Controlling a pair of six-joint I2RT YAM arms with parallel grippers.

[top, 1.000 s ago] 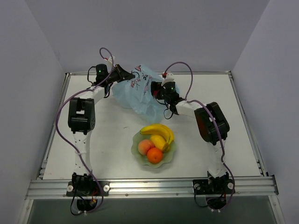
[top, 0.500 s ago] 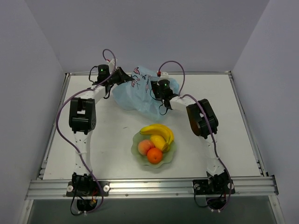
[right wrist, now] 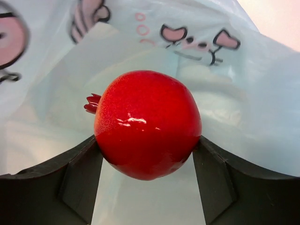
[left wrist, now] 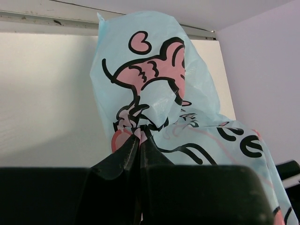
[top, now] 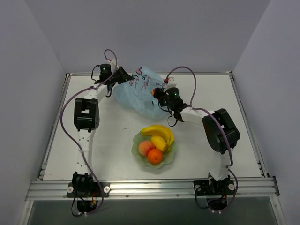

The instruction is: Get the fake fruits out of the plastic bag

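Observation:
The light-blue plastic bag (top: 138,91) with its pink-and-black print lies at the back of the table. My left gripper (top: 123,75) is shut on a bunched fold of the bag (left wrist: 154,61), pinched between its fingertips (left wrist: 139,133). My right gripper (top: 157,93) is at the bag's right side, shut on a glossy red fake fruit (right wrist: 147,124) with a small crown. The fruit sits between both fingers (right wrist: 79,173), with the bag's plastic (right wrist: 234,93) behind it. The red fruit shows only as a small spot in the top view (top: 153,91).
A pale green scalloped bowl (top: 137,151) stands in front of the bag. It holds a banana (top: 158,130), a mango (top: 159,142), a peach (top: 146,147) and an orange (top: 155,156). The table's raised back rail (top: 206,73) runs behind the bag.
My right wrist has shifted a little to the right and nearer, still at the bag's mouth, and its jaws have shut on the red fruit. The left gripper still holds the bag and has moved lower.

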